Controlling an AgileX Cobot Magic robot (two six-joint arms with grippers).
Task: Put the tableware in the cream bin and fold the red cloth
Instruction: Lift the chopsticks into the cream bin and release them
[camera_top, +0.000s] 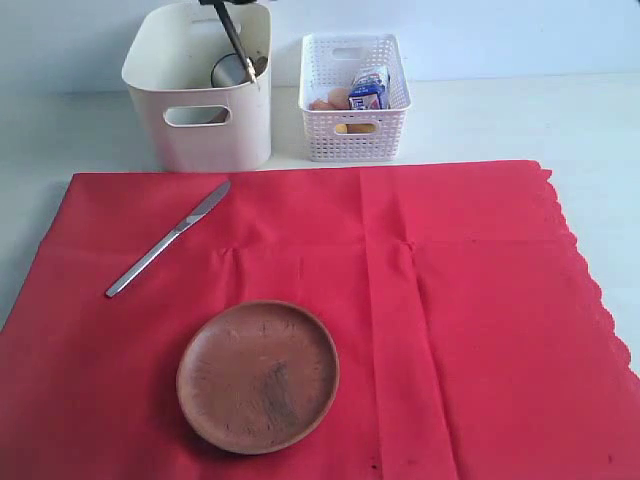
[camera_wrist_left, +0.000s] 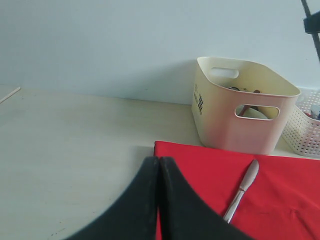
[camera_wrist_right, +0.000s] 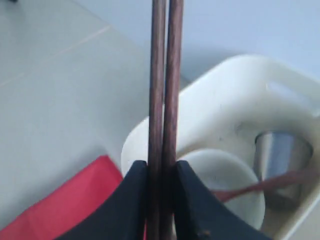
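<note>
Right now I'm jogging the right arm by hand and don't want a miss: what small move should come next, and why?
Probably open the right gripper and release the chopsticks. Its fingers clamp them over the cream bin, their lower ends inside its rim in the exterior view, above the bowl, cup and spoon, so they should drop in.

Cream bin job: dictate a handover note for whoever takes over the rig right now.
Left end effector: shut, empty.
Right end effector: shut on the dark chopsticks, over the cream bin.
Already in the bin: white bowl, steel cup, wooden spoon.
To do: release the chopsticks, bin the table knife and brown plate lying on the red cloth, then fold it.
</note>
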